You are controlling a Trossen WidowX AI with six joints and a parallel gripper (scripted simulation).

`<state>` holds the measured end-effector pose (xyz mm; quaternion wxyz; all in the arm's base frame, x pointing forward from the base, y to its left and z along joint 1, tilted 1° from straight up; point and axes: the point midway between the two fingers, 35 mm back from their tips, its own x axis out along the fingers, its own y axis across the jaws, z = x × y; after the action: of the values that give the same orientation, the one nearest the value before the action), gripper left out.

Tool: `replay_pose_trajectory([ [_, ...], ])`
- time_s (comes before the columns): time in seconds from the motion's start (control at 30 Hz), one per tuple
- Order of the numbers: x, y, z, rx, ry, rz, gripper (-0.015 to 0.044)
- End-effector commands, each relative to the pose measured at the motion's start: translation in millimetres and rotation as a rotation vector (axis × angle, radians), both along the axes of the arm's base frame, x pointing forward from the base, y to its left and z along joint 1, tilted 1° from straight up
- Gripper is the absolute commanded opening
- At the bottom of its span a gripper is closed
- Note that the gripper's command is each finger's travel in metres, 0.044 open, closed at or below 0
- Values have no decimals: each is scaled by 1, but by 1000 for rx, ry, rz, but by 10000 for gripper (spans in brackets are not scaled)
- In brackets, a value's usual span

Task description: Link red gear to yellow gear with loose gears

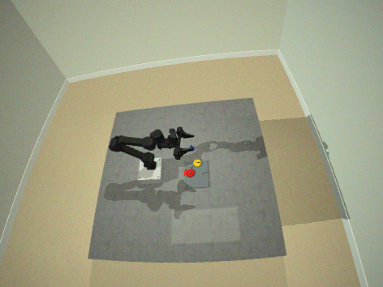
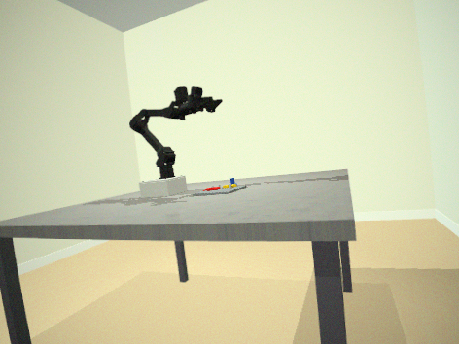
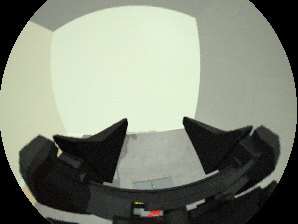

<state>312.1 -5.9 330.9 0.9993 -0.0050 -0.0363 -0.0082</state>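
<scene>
Top view: on the grey board [image 1: 197, 182], the red gear [image 1: 191, 173] and black-striped yellow gear [image 1: 197, 163] lie beside the open pincer [image 1: 193, 143]; a blue piece [image 1: 191, 147] is partly hidden by a finger. Exterior view: red gear [image 2: 212, 189], yellow gear [image 2: 227, 186] and upright blue piece [image 2: 232, 181] sit low on or near the board [image 2: 221, 191], well below the raised pincer [image 2: 220, 105]. Wrist view: the pincer's [image 3: 155, 119] fingers stand wide apart, its body cutting off most of the board [image 3: 159, 183] and both gears.
</scene>
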Motion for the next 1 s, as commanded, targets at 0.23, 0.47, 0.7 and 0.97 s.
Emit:
replay_pose_trajectory([
  [0.23, 45, 57, -86, 170, 449, 126, 440],
  [0.47, 44, 120, -172, 190, 871, 189, 440],
  [0.7, 20, 162, -234, 159, 1185, 152, 440],
  [0.97, -40, 192, -305, 136, 1616, -102, 440],
])
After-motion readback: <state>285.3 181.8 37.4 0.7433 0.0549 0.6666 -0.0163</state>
